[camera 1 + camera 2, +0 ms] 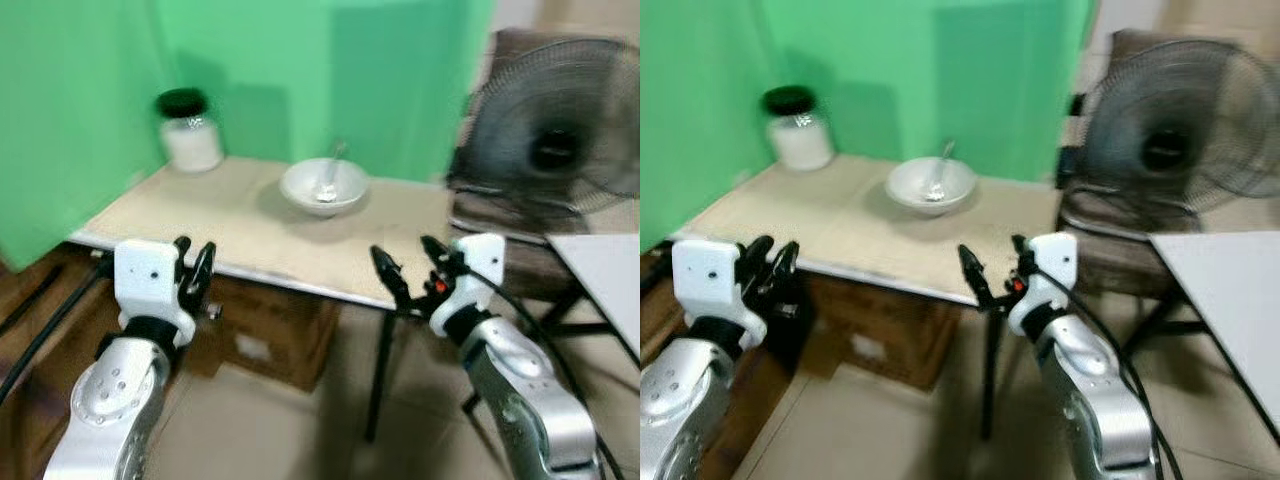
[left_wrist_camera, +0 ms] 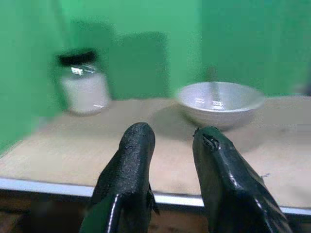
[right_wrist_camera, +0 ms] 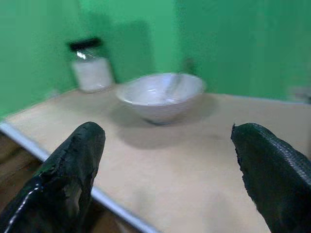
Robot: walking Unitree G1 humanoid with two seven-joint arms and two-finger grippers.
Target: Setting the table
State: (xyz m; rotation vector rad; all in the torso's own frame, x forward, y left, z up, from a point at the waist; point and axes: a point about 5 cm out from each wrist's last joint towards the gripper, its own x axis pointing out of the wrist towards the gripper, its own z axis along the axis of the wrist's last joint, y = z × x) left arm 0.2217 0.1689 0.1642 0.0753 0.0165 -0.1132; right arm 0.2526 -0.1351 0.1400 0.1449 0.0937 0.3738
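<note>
White bowl (image 1: 324, 187), one spoon (image 1: 331, 172), one jar (image 1: 189, 131); left end effector (image 1: 195, 266) narrowly parted, right end effector (image 1: 411, 264) spread wide

Makeshift test room, green backdrop cloth (image 1: 300, 70) behind folding table (image 1: 240, 235), pedestal fan (image 1: 560, 130), tiled floor (image 1: 290, 430)

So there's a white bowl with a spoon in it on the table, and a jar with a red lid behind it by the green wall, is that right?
Not quite: the jar's lid is black, not red, as the left eye view shows. The rest holds: the white bowl with a spoon in it sits on the table, and the jar stands farther back by the green wall.
</note>
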